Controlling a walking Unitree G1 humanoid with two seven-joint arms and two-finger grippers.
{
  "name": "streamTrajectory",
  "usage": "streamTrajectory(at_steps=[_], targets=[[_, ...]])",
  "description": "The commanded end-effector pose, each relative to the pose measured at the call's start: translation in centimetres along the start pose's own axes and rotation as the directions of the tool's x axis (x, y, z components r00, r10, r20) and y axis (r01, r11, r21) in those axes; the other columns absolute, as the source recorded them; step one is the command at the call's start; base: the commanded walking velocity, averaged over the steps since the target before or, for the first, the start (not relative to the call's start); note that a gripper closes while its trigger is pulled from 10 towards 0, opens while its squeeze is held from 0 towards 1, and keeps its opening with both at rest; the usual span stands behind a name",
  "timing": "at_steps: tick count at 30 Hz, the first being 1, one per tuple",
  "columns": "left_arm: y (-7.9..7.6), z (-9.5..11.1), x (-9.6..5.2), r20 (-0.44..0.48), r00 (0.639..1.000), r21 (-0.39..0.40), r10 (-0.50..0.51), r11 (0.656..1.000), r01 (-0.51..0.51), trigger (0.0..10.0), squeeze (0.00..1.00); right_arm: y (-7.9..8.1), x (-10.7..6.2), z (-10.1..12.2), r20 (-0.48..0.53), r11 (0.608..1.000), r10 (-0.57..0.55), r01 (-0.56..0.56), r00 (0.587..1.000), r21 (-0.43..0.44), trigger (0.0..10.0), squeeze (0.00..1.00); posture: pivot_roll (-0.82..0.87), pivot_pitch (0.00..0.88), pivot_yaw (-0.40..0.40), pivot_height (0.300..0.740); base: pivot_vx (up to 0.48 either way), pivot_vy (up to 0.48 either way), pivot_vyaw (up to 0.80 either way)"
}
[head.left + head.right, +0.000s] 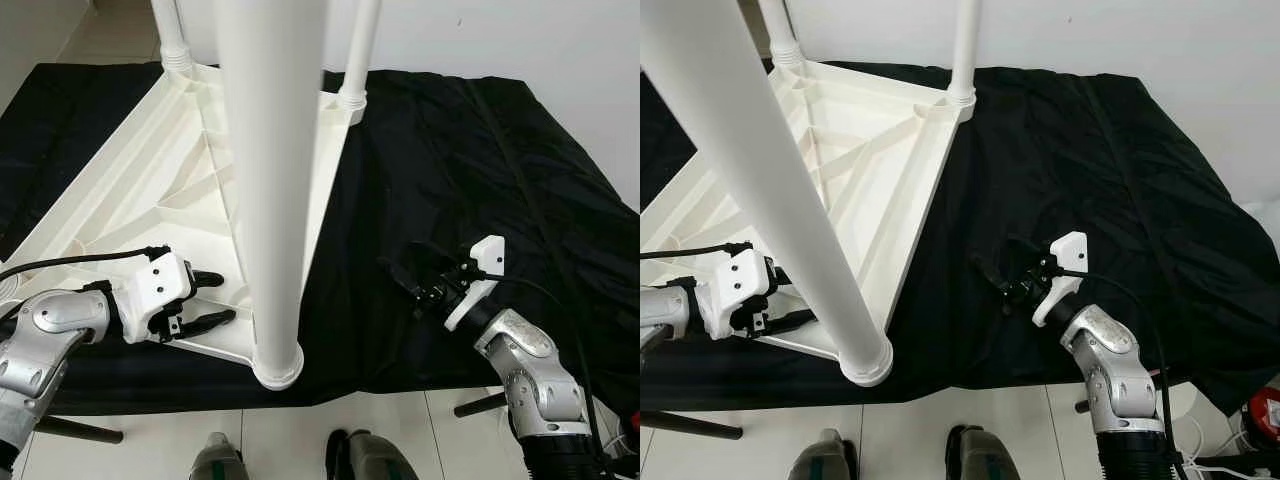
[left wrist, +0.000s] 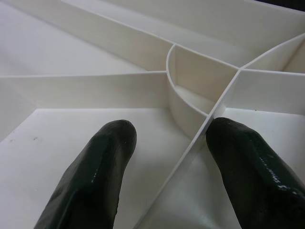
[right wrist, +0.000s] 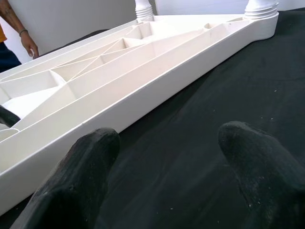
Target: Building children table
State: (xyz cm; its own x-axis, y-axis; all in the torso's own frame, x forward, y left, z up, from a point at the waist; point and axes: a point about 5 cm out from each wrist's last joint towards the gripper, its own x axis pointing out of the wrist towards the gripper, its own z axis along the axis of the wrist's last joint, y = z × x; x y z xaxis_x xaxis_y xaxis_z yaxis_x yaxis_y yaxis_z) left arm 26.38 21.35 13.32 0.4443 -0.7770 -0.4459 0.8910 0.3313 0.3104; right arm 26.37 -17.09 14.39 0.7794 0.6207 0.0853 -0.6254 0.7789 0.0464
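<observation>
A white plastic table top [image 1: 150,190] lies upside down on a black cloth, its ribbed underside facing up. One white leg [image 1: 268,200] stands upright in the near corner socket [image 1: 277,365]. Two more legs [image 1: 352,60] [image 1: 170,35] stand at the far corners. My left gripper [image 1: 222,297] is open over the ribs just left of the near leg; in the left wrist view a thin rib [image 2: 190,143] runs between its fingers [image 2: 95,171]. My right gripper [image 1: 402,283] is open and empty, low over the cloth to the right of the table top [image 3: 119,67].
The black cloth [image 1: 450,150] covers a low platform whose front edge runs just before my feet [image 1: 360,455]. Dark support legs [image 1: 80,430] stick out beneath it. A person's hand [image 3: 29,45] is beyond the table top. A red object [image 1: 1262,410] sits on the floor at right.
</observation>
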Motion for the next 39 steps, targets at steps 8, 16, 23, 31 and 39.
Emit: streamTrajectory(at_steps=[8, 16, 23, 31, 39], targets=[[-0.4, -4.1, 0.0, -0.172, 0.975, -0.182, 0.138, 0.969, -0.169, 10.0, 0.00, 0.4, 0.1, 0.5, -0.005, 1.000, 0.008, -0.008, 1.000, -0.023, 10.0, 0.00, 0.10, 0.149, -0.047, 0.740, 0.000, 0.000, 0.00], [-1.2, -3.4, 1.0, -0.136, 0.974, -0.261, 0.180, 0.942, -0.211, 7.4, 0.00, 0.3, -0.3, 0.8, 0.005, 1.000, -0.013, 0.014, 1.000, -0.018, 10.0, 0.00, 0.09, 0.153, -0.037, 0.740, 0.000, 0.000, 0.00], [-0.2, -2.2, 2.1, -0.100, 0.967, -0.260, 0.232, 0.932, -0.251, 10.0, 0.00, 0.1, -0.7, 1.3, 0.013, 1.000, -0.021, 0.022, 1.000, -0.022, 10.0, 0.00, 0.09, 0.154, -0.035, 0.740, 0.000, 0.000, 0.00], [1.1, -0.8, 2.5, -0.061, 0.969, -0.229, 0.240, 0.941, -0.248, 10.0, 0.00, 0.3, -3.3, 1.8, -0.065, 0.990, 0.124, -0.128, 0.990, -0.057, 10.0, 0.00, 0.08, 0.161, -0.028, 0.740, 0.000, 0.000, 0.00], [2.4, 0.7, 4.2, -0.012, 0.968, -0.210, 0.250, 0.946, -0.247, 10.0, 0.00, 2.0, -4.8, 2.2, -0.132, 0.936, 0.338, -0.348, 0.932, -0.054, 10.0, 0.00, 0.07, 0.159, -0.027, 0.740, 0.000, 0.000, 0.00]])
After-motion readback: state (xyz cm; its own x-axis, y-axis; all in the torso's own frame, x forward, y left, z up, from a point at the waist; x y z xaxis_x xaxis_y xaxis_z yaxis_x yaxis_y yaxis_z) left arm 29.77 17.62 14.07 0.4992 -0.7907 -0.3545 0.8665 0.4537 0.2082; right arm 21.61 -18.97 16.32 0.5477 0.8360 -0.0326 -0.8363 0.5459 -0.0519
